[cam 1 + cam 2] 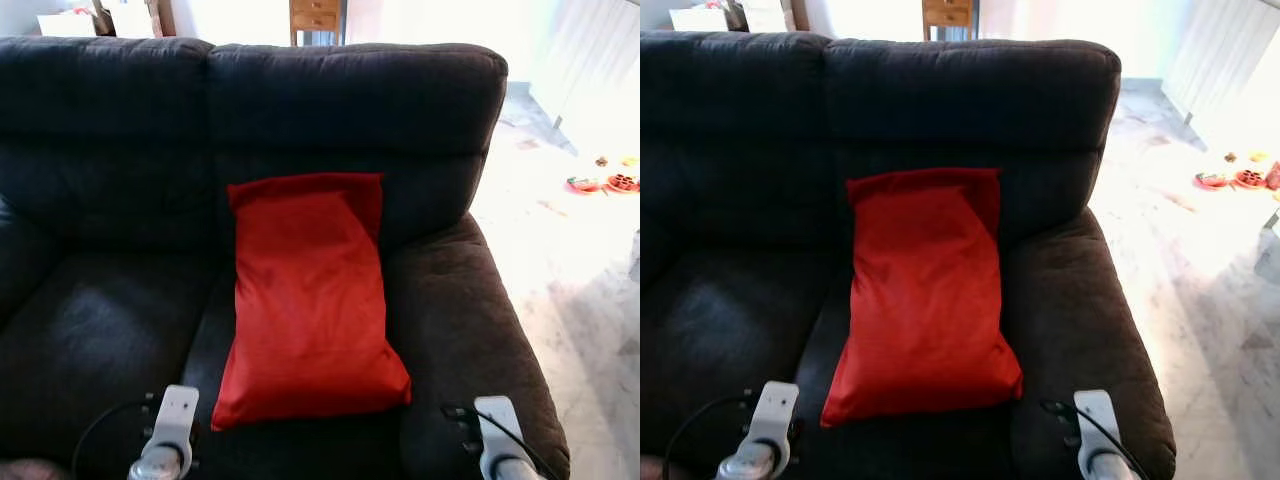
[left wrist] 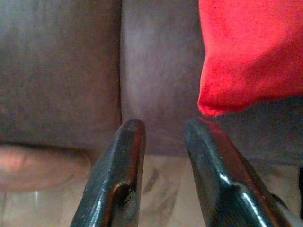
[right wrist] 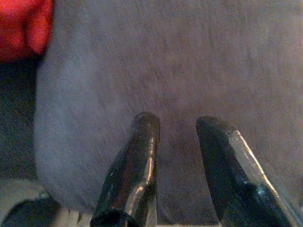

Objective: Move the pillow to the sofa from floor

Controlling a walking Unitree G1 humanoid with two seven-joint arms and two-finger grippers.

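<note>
A red pillow (image 1: pixel 308 300) lies on the dark grey sofa (image 1: pixel 110 330), leaning against the backrest of the right-hand seat. Both silver arms show at the bottom edge, the left arm (image 1: pixel 168 435) by the pillow's near left corner and the right arm (image 1: pixel 497 440) over the sofa's right armrest. In the left wrist view my left gripper (image 2: pixel 163 130) is open and empty, with a corner of the red pillow (image 2: pixel 246 52) just beyond its fingers. My right gripper (image 3: pixel 177 123) is open too, pointing at the grey armrest fabric (image 3: pixel 189 61), and a bit of the pillow (image 3: pixel 23 28) sits off to one side.
To the right of the sofa is a pale marble floor (image 1: pixel 580 300) with small red toys (image 1: pixel 600 184) on it. A wooden cabinet (image 1: pixel 314 18) stands behind the backrest. The left seat cushion (image 1: pixel 90 340) is bare.
</note>
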